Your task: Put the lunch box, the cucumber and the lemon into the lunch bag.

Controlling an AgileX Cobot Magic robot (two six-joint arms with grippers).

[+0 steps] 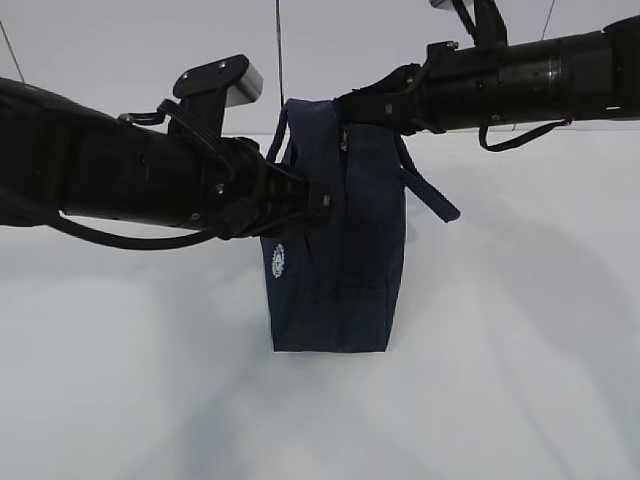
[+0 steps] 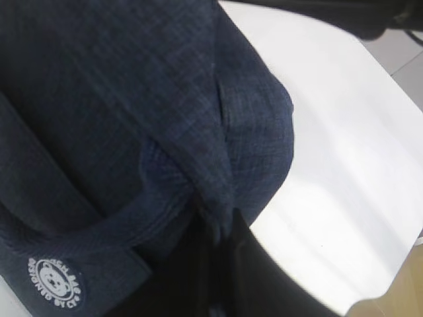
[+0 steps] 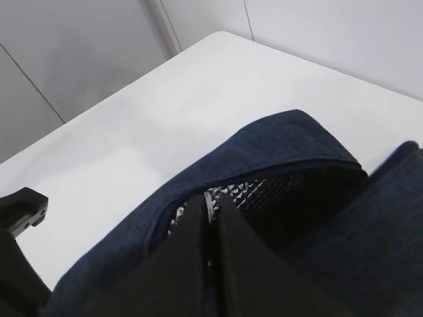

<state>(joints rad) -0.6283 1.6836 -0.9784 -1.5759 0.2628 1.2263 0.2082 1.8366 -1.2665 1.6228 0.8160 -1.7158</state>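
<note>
Above the white worktop (image 1: 520,380), the lunch bag (image 1: 335,260) is hanging upright between both arms. Left fingers (image 2: 218,264) are pinching a fold of its side fabric together; right fingers (image 3: 205,257) are clamping its top zipper edge, silvery lining showing inside.

Left wrist camera, pressed close against the lunch bag

Dark navy fabric of the lunch bag (image 2: 132,99) fills most of the view, bunched into a fold that runs down between the dark fingers (image 2: 264,277) of the left gripper (image 2: 221,264), which pinch it. A strap (image 2: 86,231) curves across the lower left above a small white round logo (image 2: 54,282). The white table (image 2: 344,172) shows at right.
</note>
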